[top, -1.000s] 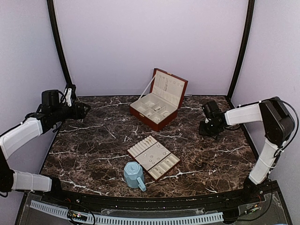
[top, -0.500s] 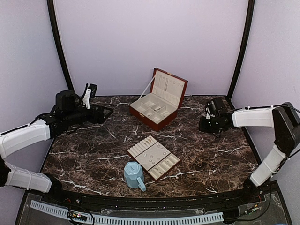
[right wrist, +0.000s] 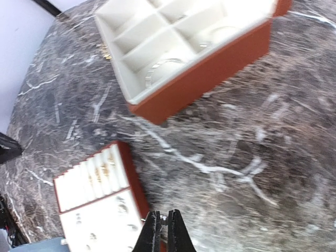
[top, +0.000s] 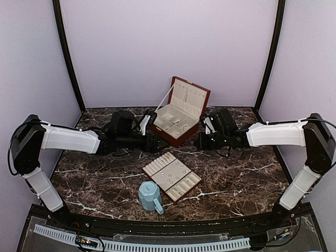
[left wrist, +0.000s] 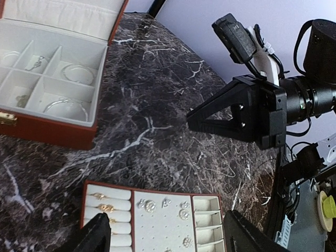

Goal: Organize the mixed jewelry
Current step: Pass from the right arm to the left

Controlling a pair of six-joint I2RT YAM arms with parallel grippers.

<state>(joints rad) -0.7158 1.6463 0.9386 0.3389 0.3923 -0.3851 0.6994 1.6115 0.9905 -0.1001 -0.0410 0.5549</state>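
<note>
The mixed jewelry lies in two places. Thin silvery hoops sit in compartments of the open brown box. Tiny silvery studs and small gold rings sit on the cream-lined tray. My left gripper is open wide, its fingers hovering near the tray's far edge. My right gripper hovers just beyond the tray's far edge, facing the left one. In the right wrist view its jaws are nearly closed, with a tiny silvery bit pinched between them; the view is blurred.
A light-blue faceted mug stands at the tray's near left corner. The box's lid stands upright at the back. The two grippers face each other closely in front of the box. Dark marble table spreads to both sides.
Both arms have swung in from the table's sides to the middle. The left gripper came from the far left, the right from the far right, and they now face each other over the tray.
</note>
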